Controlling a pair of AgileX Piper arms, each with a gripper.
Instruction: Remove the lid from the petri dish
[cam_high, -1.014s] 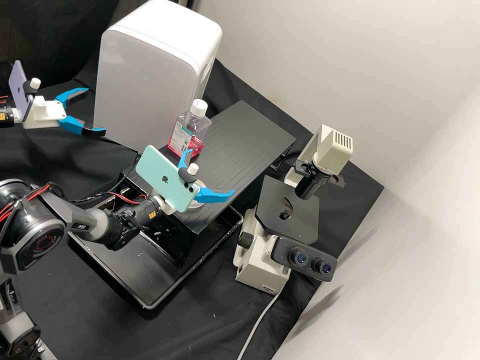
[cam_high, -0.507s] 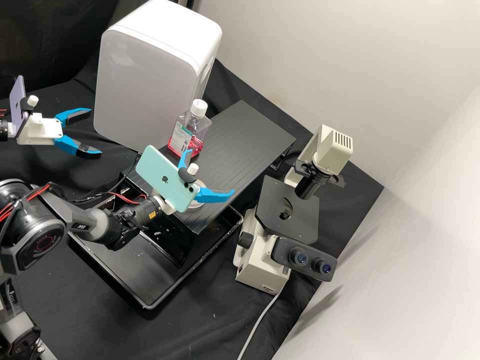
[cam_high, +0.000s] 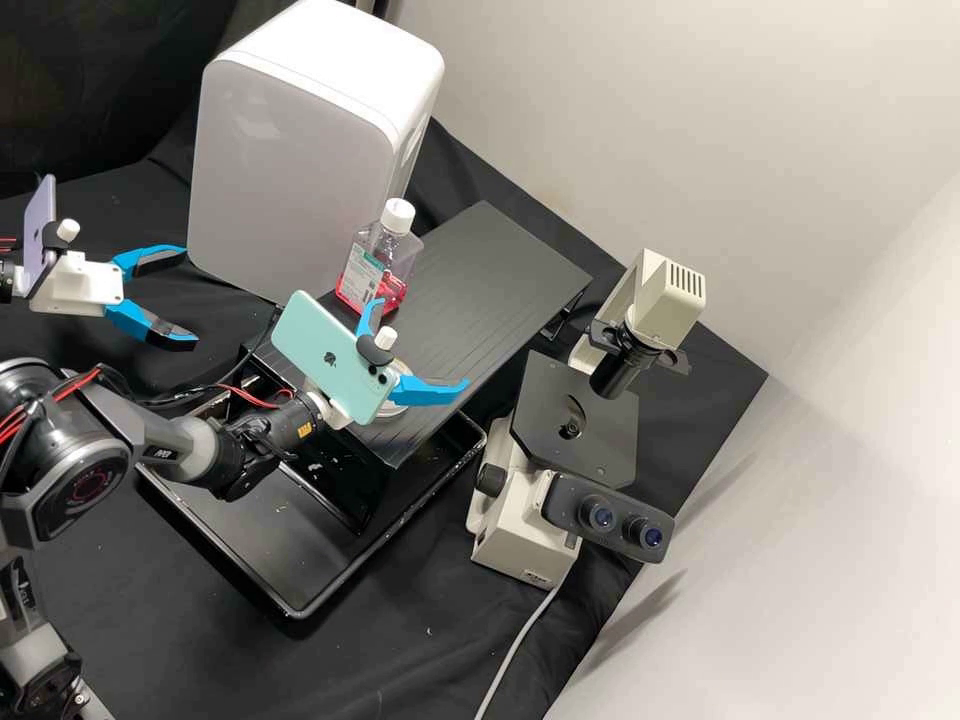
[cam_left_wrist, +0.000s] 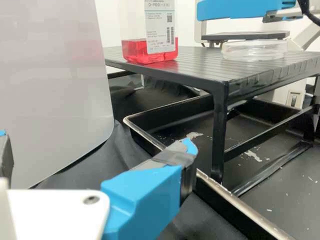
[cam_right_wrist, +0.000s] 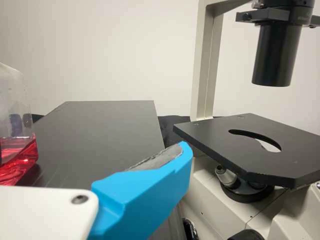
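High view: right end effector (cam_high: 408, 355) (spread wide, empty) hovers over petri dish (cam_high: 401, 377).

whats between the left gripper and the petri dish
Left wrist view: the black metal tray rim and black ridged rack leg stand before the clear round petri dish.

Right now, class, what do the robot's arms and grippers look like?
The right arm is dark grey, round-jointed, with red and black cables and a red ring mark. The left gripper and right gripper are white with curved blue, dark-tipped fingers.
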